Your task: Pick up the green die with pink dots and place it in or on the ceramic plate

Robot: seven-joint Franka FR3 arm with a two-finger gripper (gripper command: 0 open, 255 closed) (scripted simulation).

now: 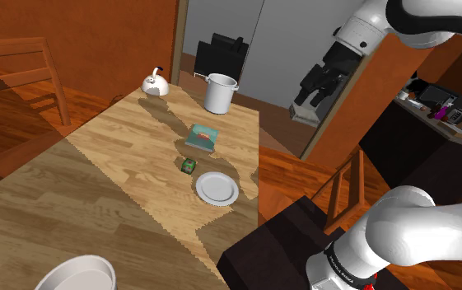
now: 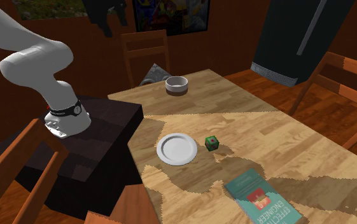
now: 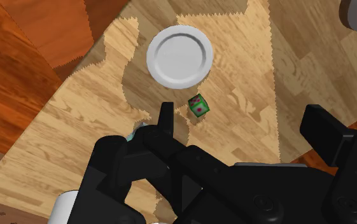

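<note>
Green die point(image 3: 197, 106) with pink dots on a wooden tabletop point(image 3: 247, 76), just beside a white plate point(image 3: 179, 55); black claw point(image 3: 240, 121) well above the plate, spread wide, empty.

Kettle point(image 1: 154, 82), wht pot point(image 1: 220, 92), teal bk point(image 1: 202, 137), bowl point(image 2: 177, 84)

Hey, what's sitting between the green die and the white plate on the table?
Nothing: only bare tabletop separates the die and the plate, seen plainly in the second exterior view and the wrist view.
</note>
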